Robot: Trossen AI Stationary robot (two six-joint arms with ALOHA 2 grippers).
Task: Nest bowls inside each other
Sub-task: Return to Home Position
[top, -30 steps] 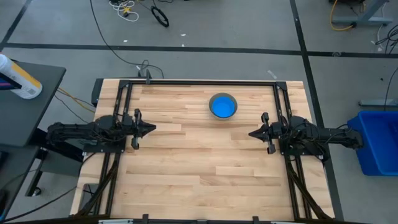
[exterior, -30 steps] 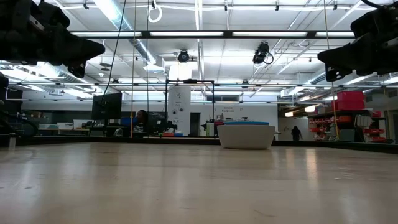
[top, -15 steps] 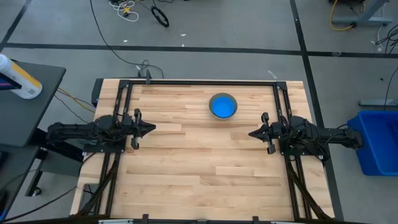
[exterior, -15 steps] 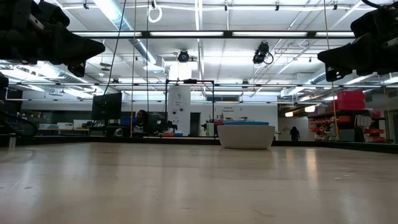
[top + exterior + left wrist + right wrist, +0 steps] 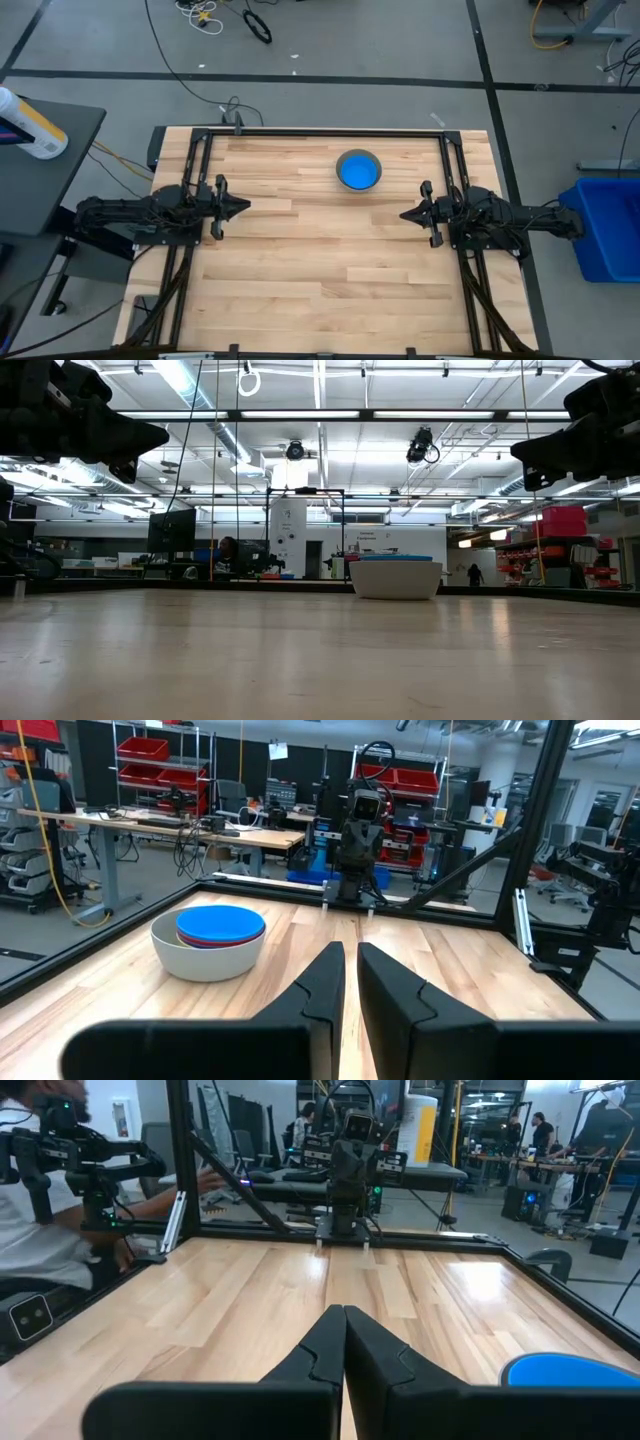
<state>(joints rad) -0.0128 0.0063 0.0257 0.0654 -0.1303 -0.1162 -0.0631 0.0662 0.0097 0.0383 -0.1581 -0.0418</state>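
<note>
The bowls (image 5: 359,170) stand as one nested stack on their base near the table's far edge, right of centre. The grey bowl (image 5: 205,960) is outermost and a blue bowl (image 5: 220,923) lies topmost inside it; the stack also shows in the low view (image 5: 396,578) and the right wrist view (image 5: 565,1372). My left gripper (image 5: 246,207) hovers level at the table's left side, its fingers (image 5: 347,955) a narrow gap apart with nothing between them. My right gripper (image 5: 403,215) hovers level at the right side, shut and empty (image 5: 345,1312).
Black frame rails (image 5: 320,132) run along the table's far, left and right edges. A blue bin (image 5: 605,225) stands off the table to the right. A person (image 5: 40,1210) sits beyond the table's edge. Bare wood (image 5: 320,260) lies between the arms.
</note>
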